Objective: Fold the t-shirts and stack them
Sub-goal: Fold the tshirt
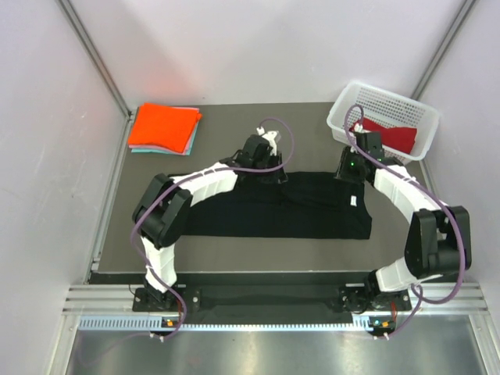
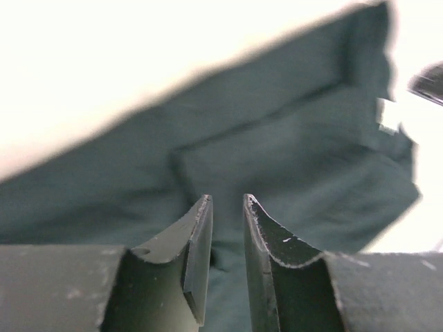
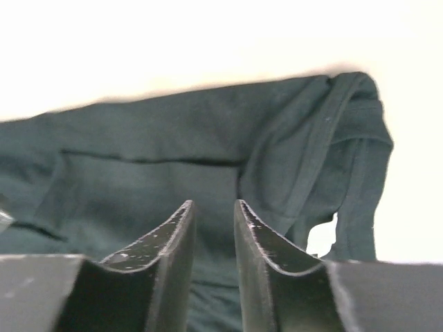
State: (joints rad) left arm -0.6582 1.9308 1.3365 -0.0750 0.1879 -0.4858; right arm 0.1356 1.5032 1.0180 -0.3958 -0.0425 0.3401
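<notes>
White walls close in a dark grey table [image 1: 234, 117], with my two arm bases at the bottom of the frame. In the upper left of the top view a folded orange tee [image 1: 162, 125] lies on a pale teal tee [image 1: 164, 150], whose edge shows just beneath it. Across the middle of the frame the black tee [image 1: 273, 215] lies spread as a long flat band. My left gripper [image 2: 227, 202] hangs over its upper edge, just right of centre, and the jaws stand a little apart with nothing between them, only dark cloth below. My right gripper [image 3: 213, 205] is right of centre, over the shirt's upper right end where the collar and a white label show. Its jaws are likewise parted and pinch no fabric. In the upper right corner a white mesh basket [image 1: 337, 117] holds the dark red tee [image 1: 394, 134].
</notes>
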